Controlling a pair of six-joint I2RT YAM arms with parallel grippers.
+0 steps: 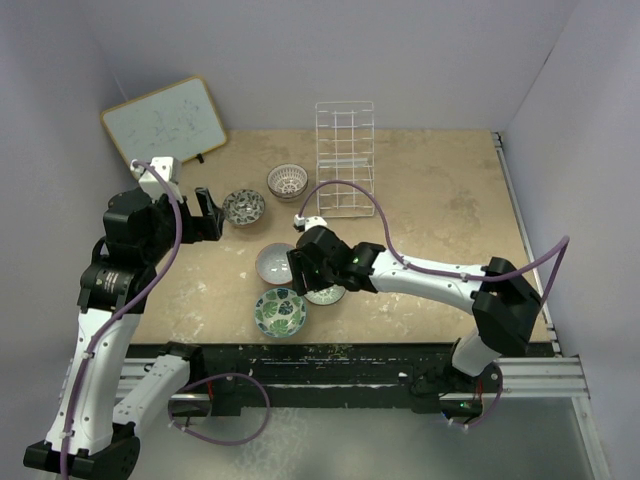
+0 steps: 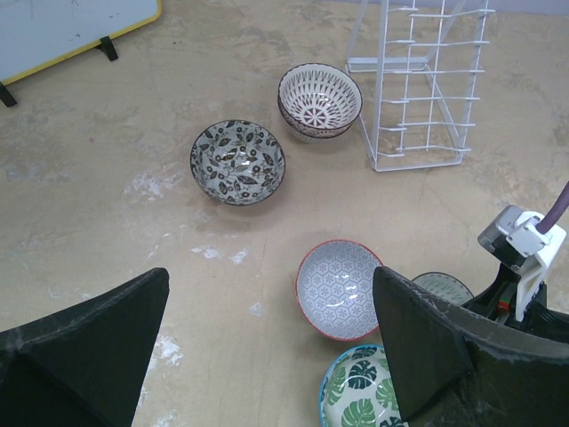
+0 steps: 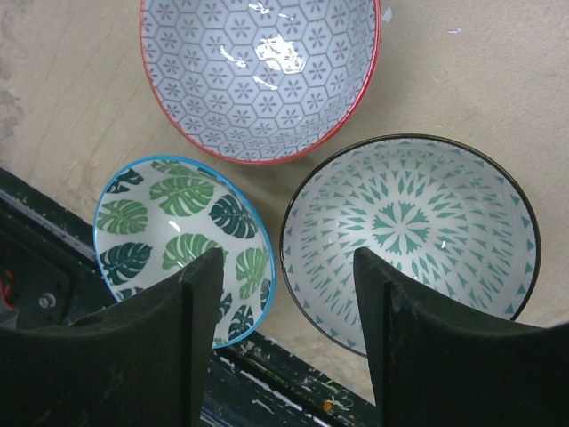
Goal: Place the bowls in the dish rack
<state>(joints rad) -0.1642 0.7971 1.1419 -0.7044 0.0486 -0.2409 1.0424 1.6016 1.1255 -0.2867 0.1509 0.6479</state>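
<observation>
5 bowls sit on the table, 0 in the rack.
Your table (image 1: 440, 200) carries the rack (image 1: 345, 158) upright at the back, nothing in it yet. The right gripper (image 3: 286, 262) hovers low with its fingers apart. They straddle the neighbouring rims of the leafy bowl (image 3: 182, 227) and the green-white bowl (image 3: 418, 227), probably lined up to pinch 1 rim. The left gripper (image 2: 271, 285), fingers also spread, holds off to the left, likely to give the right arm room. The pink-grey bowl (image 1: 274, 263) sits just behind that pair, while the speckled bowl (image 1: 244, 207) and lattice bowl (image 1: 287, 181) lie nearest the rack.

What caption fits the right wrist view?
Open right gripper hovers above leaf-print bowl, teal-starburst bowl and red-rimmed hexagon bowl.
</observation>
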